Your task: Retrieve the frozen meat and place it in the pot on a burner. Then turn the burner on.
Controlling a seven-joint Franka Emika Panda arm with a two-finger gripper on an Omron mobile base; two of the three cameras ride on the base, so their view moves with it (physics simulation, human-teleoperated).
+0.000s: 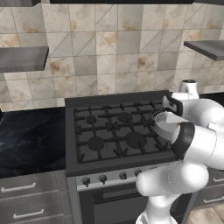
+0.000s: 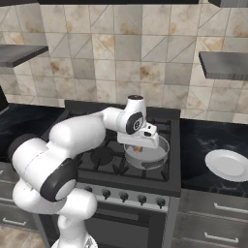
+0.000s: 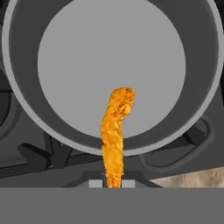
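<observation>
The gripper (image 3: 113,183) is clamped on the frozen meat (image 3: 114,131), an orange strip hanging above the pot (image 3: 26,83) on the gas stove's (image 1: 109,131) front right burner. No readable writing or brand shows anywhere.

Orange frozen meat (image 3: 115,131) seemingly above grey pot (image 3: 26,87) on burner

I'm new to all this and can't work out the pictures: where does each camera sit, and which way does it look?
Left base view: behind the arm's left, looking forward and down at the stove; the white arm rises lower right.
Right base view: behind its right, same stove, pot and white plate; arm rises lower left.
Hand view: on the hand, looking down into the pot; the frozen meat hangs from the jaws.
All three share the pot.
</observation>
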